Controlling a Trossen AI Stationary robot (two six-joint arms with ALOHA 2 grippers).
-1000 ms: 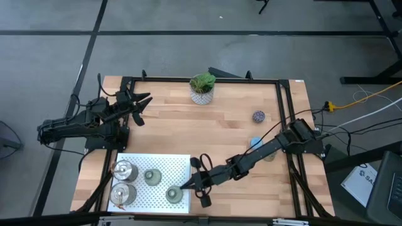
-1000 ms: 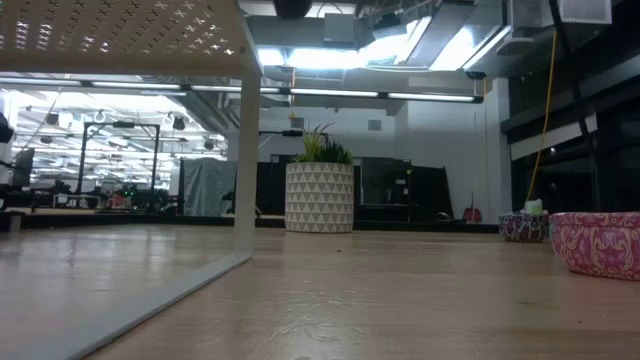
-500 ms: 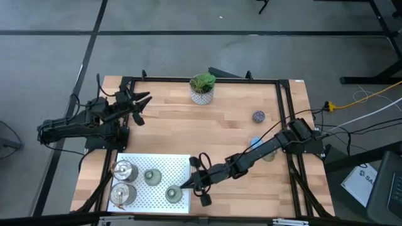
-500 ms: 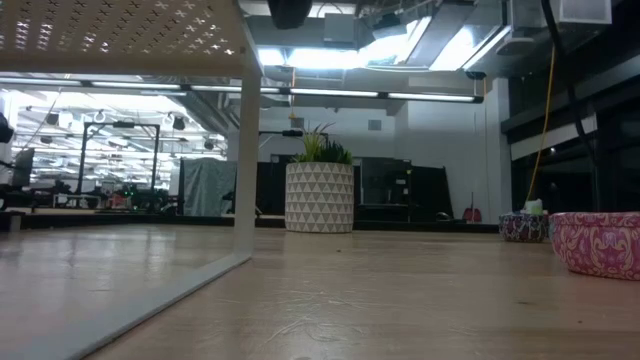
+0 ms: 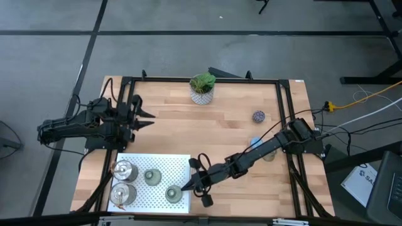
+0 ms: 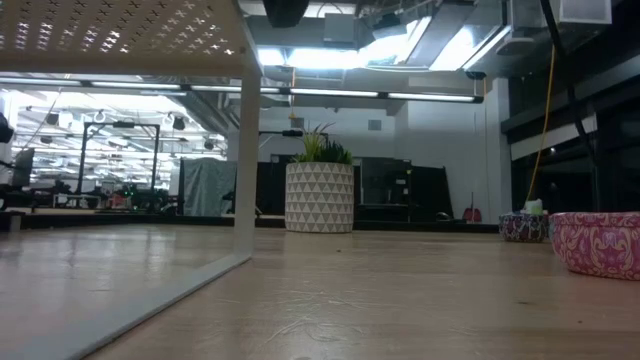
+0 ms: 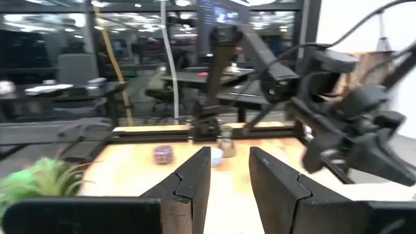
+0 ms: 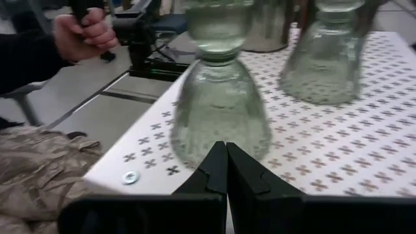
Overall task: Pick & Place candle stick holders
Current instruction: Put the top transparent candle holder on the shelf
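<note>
Two arms reach inward: the right gripper (image 5: 186,186), fingers pressed together, stretches low beside an olive-grey holder (image 5: 174,195) at lower centre; the left gripper (image 5: 146,118), jaws slightly apart, hovers empty at upper left.

The counter (image 5: 182,129) lies bare across its middle, between the potted plant (image 5: 202,88) at the far edge and the white perforated stand (image 5: 164,166) at the near left. The right arm (image 5: 251,157) slants across the near right, and the speckled purple holder (image 5: 258,116) stands right of the bare stretch.
</note>
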